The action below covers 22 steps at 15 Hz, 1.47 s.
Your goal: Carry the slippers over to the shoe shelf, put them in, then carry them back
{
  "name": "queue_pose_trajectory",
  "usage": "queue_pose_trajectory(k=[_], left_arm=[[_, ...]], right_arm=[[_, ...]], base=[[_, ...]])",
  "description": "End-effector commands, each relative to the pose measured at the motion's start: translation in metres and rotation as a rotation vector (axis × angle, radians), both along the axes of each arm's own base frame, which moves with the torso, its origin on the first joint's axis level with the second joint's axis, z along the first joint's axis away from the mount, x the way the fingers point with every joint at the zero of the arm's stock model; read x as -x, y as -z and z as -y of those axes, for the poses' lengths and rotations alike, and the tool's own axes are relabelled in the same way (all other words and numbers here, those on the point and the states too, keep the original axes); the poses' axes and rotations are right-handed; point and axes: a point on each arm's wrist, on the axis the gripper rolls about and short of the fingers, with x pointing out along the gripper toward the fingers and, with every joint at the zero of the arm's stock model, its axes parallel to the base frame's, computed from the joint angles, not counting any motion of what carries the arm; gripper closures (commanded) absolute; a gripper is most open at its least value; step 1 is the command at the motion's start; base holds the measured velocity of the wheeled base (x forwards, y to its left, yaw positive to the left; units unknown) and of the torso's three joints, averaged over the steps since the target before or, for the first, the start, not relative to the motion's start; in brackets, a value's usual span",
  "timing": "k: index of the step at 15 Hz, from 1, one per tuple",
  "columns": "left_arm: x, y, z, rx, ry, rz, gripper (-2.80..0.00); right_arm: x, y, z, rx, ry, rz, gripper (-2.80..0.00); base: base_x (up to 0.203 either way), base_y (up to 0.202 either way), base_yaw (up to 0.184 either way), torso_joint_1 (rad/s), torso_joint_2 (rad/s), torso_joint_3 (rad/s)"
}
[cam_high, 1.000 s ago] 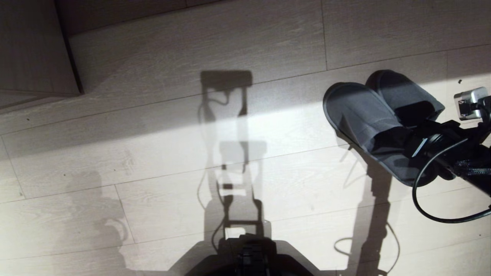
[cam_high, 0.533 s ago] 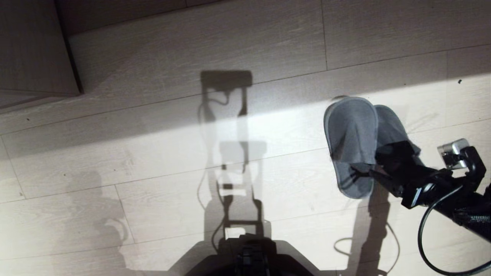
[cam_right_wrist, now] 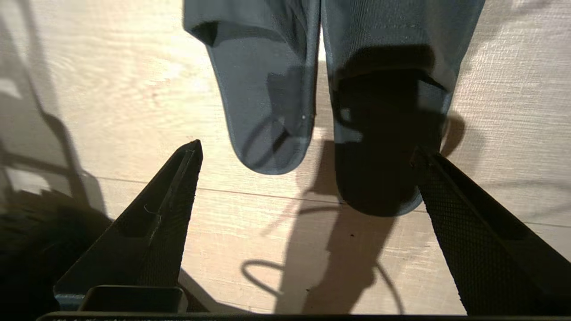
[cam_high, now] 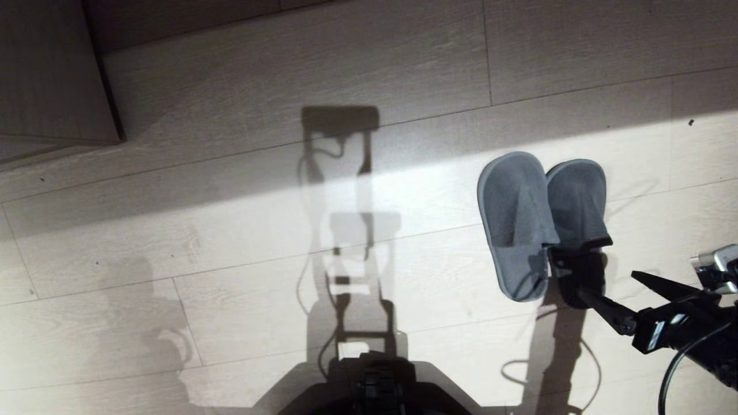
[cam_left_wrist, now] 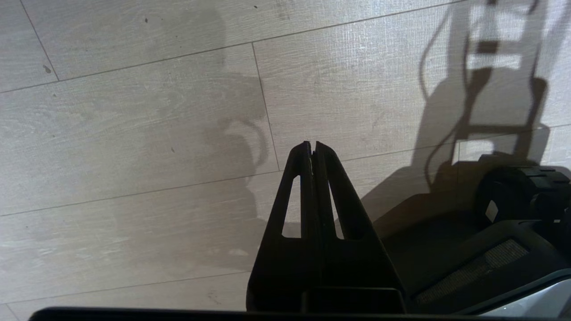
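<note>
The two blue-grey slippers (cam_high: 513, 225) lie flat side by side on the pale wood floor, toes pointing away from me, at the right of the head view. My right gripper (cam_high: 608, 283) hovers just behind their heels, open, with nothing between its fingers. In the right wrist view the slippers (cam_right_wrist: 267, 89) sit ahead of the widely spread right gripper (cam_right_wrist: 307, 149), and its shadow covers one heel. My left gripper (cam_left_wrist: 312, 145) hangs parked over bare floor, shut and empty. The shoe shelf is out of view.
The corner of a grey-brown wooden unit (cam_high: 52, 69) stands at the far left. My base (cam_high: 375, 386) shows at the bottom edge, with its shadow stretching across the sunlit floor planks.
The right gripper brought the slippers down from the air onto the floor, opened and let them go, then drew back toward me. The left arm stayed still.
</note>
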Motion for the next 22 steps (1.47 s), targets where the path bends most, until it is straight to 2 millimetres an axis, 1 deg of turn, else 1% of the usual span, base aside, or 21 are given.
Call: queue_pose_trajectory(k=[1,2,3,6,9,11,13,14,15,16,17,18,19,21,22], left_arm=[[0.0,0.0,0.0,0.0,-0.001,0.003,0.0],[0.0,0.0,0.0,0.0,0.0,0.001,0.0],[0.0,0.0,0.0,0.0,-0.001,0.001,0.0],[0.0,0.0,0.0,0.0,0.0,0.003,0.0],[0.0,0.0,0.0,0.0,-0.001,0.002,0.0],[0.0,0.0,0.0,0.002,-0.001,0.002,0.0],[0.0,0.0,0.0,0.001,0.0,0.001,0.0],[0.0,0.0,0.0,0.002,-0.001,0.002,0.0],[0.0,0.0,0.0,0.002,-0.001,0.001,0.0],[0.0,0.0,0.0,0.001,-0.001,0.001,0.0],[0.0,0.0,0.0,0.002,-0.001,0.001,0.0],[0.0,0.0,0.0,0.002,-0.001,0.001,0.0],[0.0,0.0,0.0,0.001,-0.001,0.001,0.0],[0.0,0.0,0.0,0.002,-0.001,0.001,0.0],[0.0,0.0,0.0,0.002,-0.001,0.002,0.0]], right_arm=[[0.018,-0.01,-0.003,-0.022,-0.002,0.069,-2.8],[0.027,-0.016,-0.004,-0.056,-0.007,0.103,-2.8],[0.037,-0.023,-0.006,-0.09,-0.02,0.15,0.0],[0.068,-0.039,-0.012,-0.123,-0.055,0.274,0.0],[0.102,-0.044,-0.018,-0.12,-0.066,0.337,0.0],[0.131,-0.045,-0.023,-0.119,-0.073,0.365,0.0],[0.158,-0.037,-0.027,-0.122,-0.077,0.355,0.0],[0.168,-0.033,-0.029,-0.117,-0.077,0.359,0.0],[0.173,-0.032,-0.03,-0.114,-0.076,0.371,0.0],[0.175,-0.036,-0.03,-0.138,-0.083,0.379,0.0],[0.178,-0.047,-0.03,-0.169,-0.103,0.39,0.0],[0.18,-0.052,-0.03,-0.185,-0.109,0.372,0.0],[0.179,-0.05,-0.03,-0.176,-0.107,0.365,0.0],[0.174,-0.033,-0.029,-0.168,-0.101,0.321,0.0],[0.173,-0.031,-0.029,-0.18,-0.101,0.319,0.0]], base=[[0.0,0.0,0.0,0.0,0.0,0.0],[0.0,0.0,0.0,0.0,0.0,0.0],[0.0,0.0,0.0,0.0,0.0,0.0],[0.0,0.0,0.0,0.0,0.0,0.0],[0.0,0.0,0.0,0.0,0.0,0.0],[0.0,0.0,0.0,0.0,0.0,0.0],[0.0,0.0,0.0,0.0,0.0,0.0],[0.0,0.0,0.0,0.0,0.0,0.0],[0.0,0.0,0.0,0.0,0.0,0.0],[0.0,0.0,0.0,0.0,0.0,0.0],[0.0,0.0,0.0,0.0,0.0,0.0],[0.0,0.0,0.0,0.0,0.0,0.0],[0.0,0.0,0.0,0.0,0.0,0.0],[0.0,0.0,0.0,0.0,0.0,0.0],[0.0,0.0,0.0,0.0,0.0,0.0]])
